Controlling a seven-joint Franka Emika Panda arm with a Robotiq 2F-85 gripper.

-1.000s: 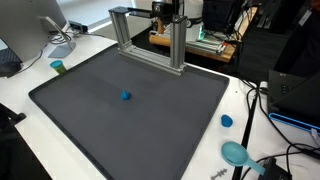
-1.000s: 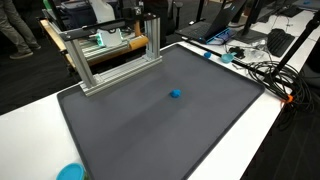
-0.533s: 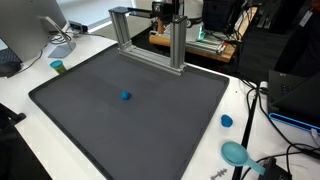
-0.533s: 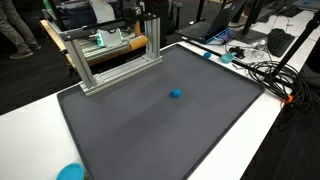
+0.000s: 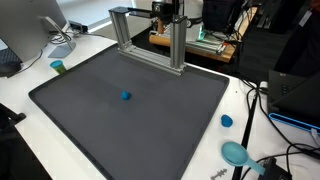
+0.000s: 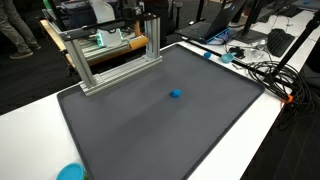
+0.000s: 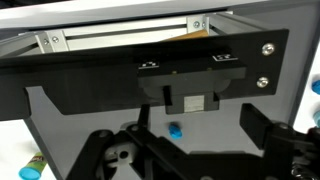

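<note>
White bench point(image 5: 30, 140): fills both exterior views and carries everything else, with cables along its right edge.

Dark mat point(image 5: 150, 130): a large rectangular sheet covering most of the bench, running from the upper centre to the lower edge of the frame in both exterior views.

Aluminium frame point(image 5: 178, 45): an upright portal of extruded bars standing at the mat's far edge, in the upper centre of an exterior view and the upper left of an exterior view point(image 6: 110, 65). In the wrist view it crosses the top of the frame.

Claw point(image 7: 185, 150): seen only in the wrist view, as dark parts along the bottom edge. Its jaws stand wide apart, released, with nothing between them.

Blue scoop point(image 5: 236, 152): lies on the bare bench at lower right, off the mat.

Teal cup point(image 5: 58, 67): stands at the left, just beyond the mat's corner.

Blue lump point(image 5: 227, 121): lies right of the mat, above the scoop.

Blue ball point(image 5: 125, 96): lies alone on the mat, left of centre, well apart from the frame. In the wrist view point(image 7: 176, 130) it sits near the frame's centre, apart from the claw.
</note>
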